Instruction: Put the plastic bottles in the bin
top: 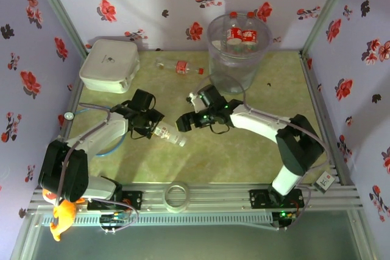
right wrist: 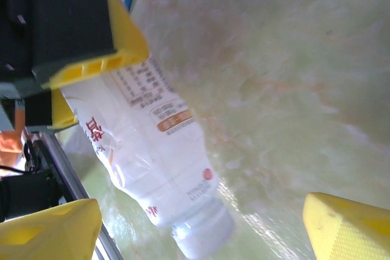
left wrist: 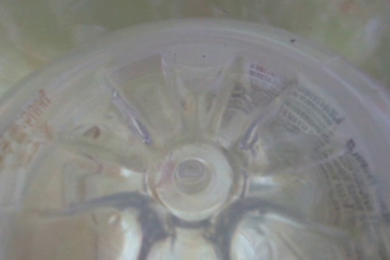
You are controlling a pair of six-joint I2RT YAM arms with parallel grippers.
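Observation:
A clear plastic bottle with a white label (top: 170,136) lies low over the green table. Its cap end points right and its ribbed base (left wrist: 192,175) faces the left wrist camera. My left gripper (top: 153,127) is shut on the base end, with its yellow fingers (right wrist: 103,59) pressed on both sides. My right gripper (right wrist: 198,232) stands open, and the bottle's white cap (right wrist: 204,235) sits beyond its fingertips without touching them. Another bottle (top: 180,67) with a red label lies at the back of the table. The bin (top: 237,59) stands at the back right and holds red-labelled bottles (top: 235,33).
A flat white rounded box (top: 109,65) sits at the back left. A roll of tape (top: 177,196) lies on the front rail between the arm bases. A blue cable (top: 91,109) loops beside the left arm. Floral walls close in both sides.

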